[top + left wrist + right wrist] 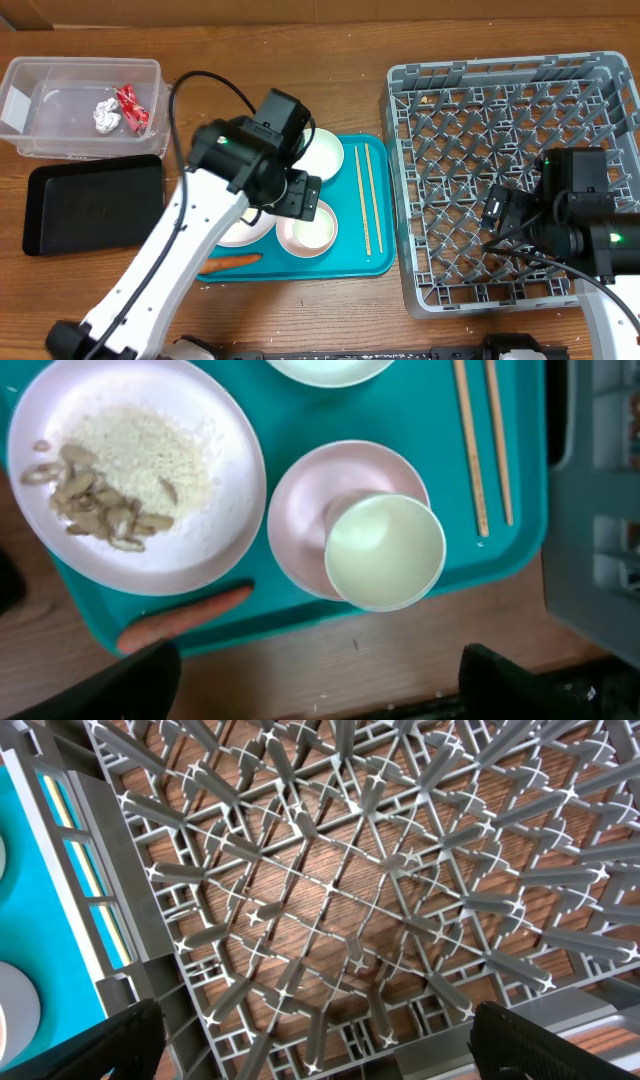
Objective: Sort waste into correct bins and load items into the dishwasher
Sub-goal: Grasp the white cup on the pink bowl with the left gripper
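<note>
Paper waste is binned; food waste and all the dishes are not yet handled.
The red wrapper (pixel 131 107) and paper wad (pixel 107 116) lie in the clear tub (pixel 70 75), well left of the teal tray (pixel 385 200); the black tray (pixel 95 205), also to its left, looks bare. On the teal tray sit the plate (pixel 215 520) of rice (pixel 140 450) and scraps (pixel 95 510), the cup (pixel 385 550) inside a bowl (pixel 300 510), a second bowl (pixel 322 155) and the chopsticks (pixel 365 195), with the carrot (pixel 185 618) at its near edge. The dishwasher rack (pixel 500 150), just right of it, looks unloaded. The left claw (pixel 315 695) hangs open over the teal tray, and the right claw (pixel 315 1045) is open over the rack.
</note>
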### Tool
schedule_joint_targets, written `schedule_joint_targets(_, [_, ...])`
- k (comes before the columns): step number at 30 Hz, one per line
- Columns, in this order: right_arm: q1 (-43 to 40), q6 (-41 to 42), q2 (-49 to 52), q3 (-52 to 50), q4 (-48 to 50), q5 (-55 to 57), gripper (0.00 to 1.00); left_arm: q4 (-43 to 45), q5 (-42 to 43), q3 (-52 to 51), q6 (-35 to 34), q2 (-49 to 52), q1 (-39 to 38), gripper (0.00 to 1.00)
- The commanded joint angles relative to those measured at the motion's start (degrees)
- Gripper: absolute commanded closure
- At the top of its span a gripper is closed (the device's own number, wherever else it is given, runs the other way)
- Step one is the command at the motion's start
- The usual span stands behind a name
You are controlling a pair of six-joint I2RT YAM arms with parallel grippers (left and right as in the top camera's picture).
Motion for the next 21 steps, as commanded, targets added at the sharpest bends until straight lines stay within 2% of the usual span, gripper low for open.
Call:
schedule_joint_targets(1, [-0.2, 0.3, -0.3, 1.4, 0.3, 0.8, 0.0, 4.3, -0.1, -6.2, -1.1, 2.1, 0.3, 0.16])
schedule_joint_targets(7, [-0.2, 0.3, -0.3, 1.4, 0.4, 0.8, 0.0, 10.4, 0.1, -13.0, -1.7, 6.3, 0.3, 0.28])
schedule_joint_targets(13, [-0.2, 0.3, -0.3, 1.4, 0.3, 0.8, 0.0, 13.5, 2.5, -13.5, -1.7, 11.0, 0.3, 0.56])
schedule_joint_targets(16, [-0.2, 0.3, -0.3, 1.4, 0.3, 0.8, 0.0, 13.9, 3.7, -13.5, -1.7, 12.8, 0.2, 0.75])
schedule_joint_targets(20, [-0.2, 0.3, -0.3, 1.4, 0.3, 0.8, 0.0, 13.8, 3.7, -13.5, -1.7, 14.8, 0.2, 0.8])
schedule_joint_targets(21, [-0.2, 0.3, -0.3, 1.4, 0.3, 0.8, 0.0, 13.6, 3.7, -13.5, -1.7, 15.1, 0.2, 0.86])
